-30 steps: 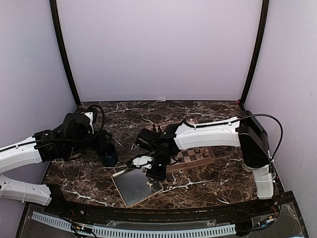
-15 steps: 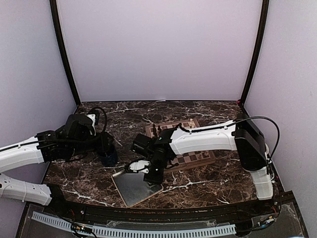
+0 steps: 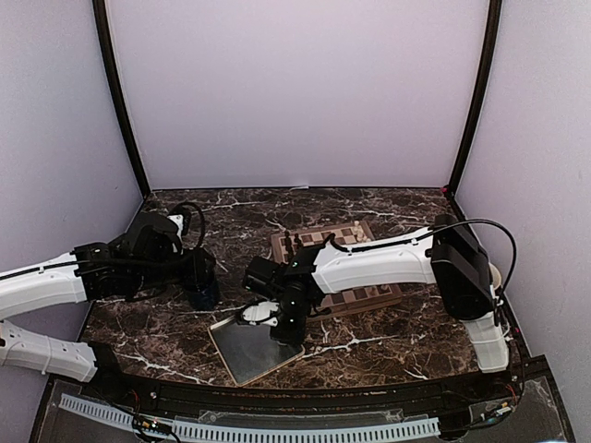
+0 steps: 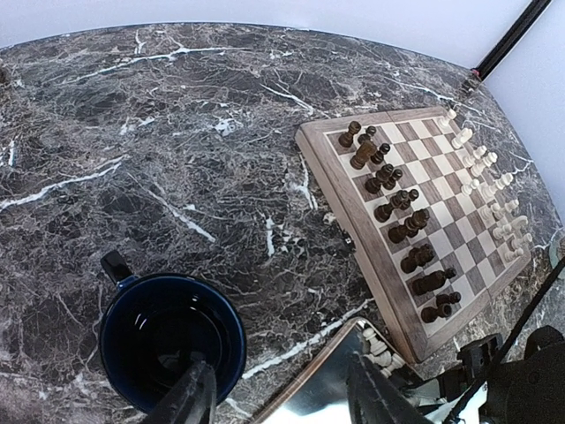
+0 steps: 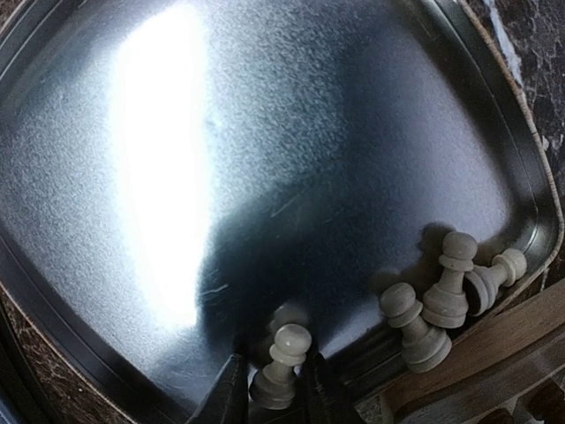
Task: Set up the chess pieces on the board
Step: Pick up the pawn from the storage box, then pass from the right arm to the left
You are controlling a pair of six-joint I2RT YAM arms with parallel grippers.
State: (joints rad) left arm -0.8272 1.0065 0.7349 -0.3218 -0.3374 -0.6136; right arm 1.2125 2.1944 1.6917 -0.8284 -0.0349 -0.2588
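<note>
the right arm [image 3: 379,263] stretched leftward, its hand [image 5: 274,393] pinching a pawn [image 5: 281,358]; the left hand [image 4: 282,397] hovered above the table with fingers half open.

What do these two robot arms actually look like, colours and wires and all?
Both arms have smooth white links, the left arm and right arm alike, joined by chunky black joints. A thin black cable loops off the right arm; another curls off the left. Each ends in two slim fingers. No markings are readable.
</note>
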